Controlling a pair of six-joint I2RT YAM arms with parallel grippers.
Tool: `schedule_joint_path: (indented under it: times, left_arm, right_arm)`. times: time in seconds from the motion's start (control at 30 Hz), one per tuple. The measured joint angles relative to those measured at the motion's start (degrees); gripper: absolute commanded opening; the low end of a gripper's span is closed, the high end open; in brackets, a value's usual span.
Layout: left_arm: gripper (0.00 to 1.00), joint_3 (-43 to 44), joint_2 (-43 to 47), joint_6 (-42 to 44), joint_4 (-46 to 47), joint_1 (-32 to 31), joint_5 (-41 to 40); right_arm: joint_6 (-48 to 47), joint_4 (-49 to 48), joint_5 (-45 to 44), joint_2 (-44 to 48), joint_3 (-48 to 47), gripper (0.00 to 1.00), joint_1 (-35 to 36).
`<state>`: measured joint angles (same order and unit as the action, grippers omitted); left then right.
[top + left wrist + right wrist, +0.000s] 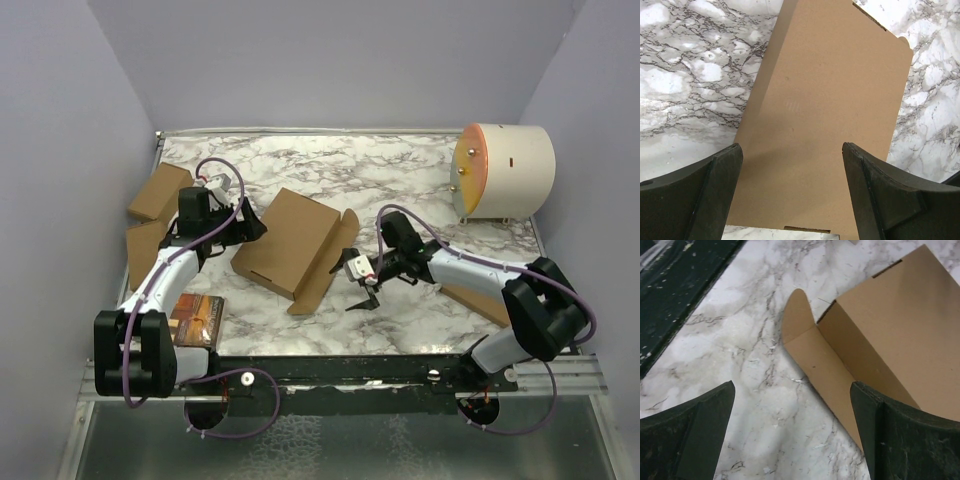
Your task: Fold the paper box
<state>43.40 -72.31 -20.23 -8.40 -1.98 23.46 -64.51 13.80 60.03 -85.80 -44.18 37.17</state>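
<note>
The paper box (290, 243) lies in the middle of the marble table with its lid closed down, and a side flap (325, 275) is spread flat on its right. My left gripper (248, 226) is at the box's left edge. In the left wrist view it (792, 146) stands open just above the plain brown top of the box (825, 100) and holds nothing. My right gripper (362, 290) hovers just right of the flap. In the right wrist view it (792, 385) is open over bare marble, with the box (895, 325) and its rounded flap (807, 342) beyond its right finger.
Two smaller cardboard boxes (160, 192) (145, 250) lie at the far left. A cream cylinder with an orange end (503, 170) stands at the back right. A dark reddish packet (196, 320) sits by the left arm's base. A cardboard piece (478, 303) lies under the right arm. A black rail (330, 365) marks the near edge.
</note>
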Motion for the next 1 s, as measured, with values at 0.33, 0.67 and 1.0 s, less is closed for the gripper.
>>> schedule_joint_path:
  times: [0.33, 0.67, 1.0]
  left_arm:
    - [0.83, -0.07, 1.09, 0.02, 0.26, 0.00, -0.63]
    - [0.91, -0.15, 0.72, 0.20, 1.53, 0.09, 0.24]
    - [0.84, -0.13, -6.23, -2.12, 2.38, 2.40, 1.99]
  right_arm:
    - [9.29, -13.07, -2.93, -0.35, 3.23, 0.99, -0.04]
    - [19.67, -22.91, -4.94, -0.79, 5.22, 0.99, 0.42]
    - [22.32, -32.74, -17.75, -4.81, 9.31, 0.74, 15.19]
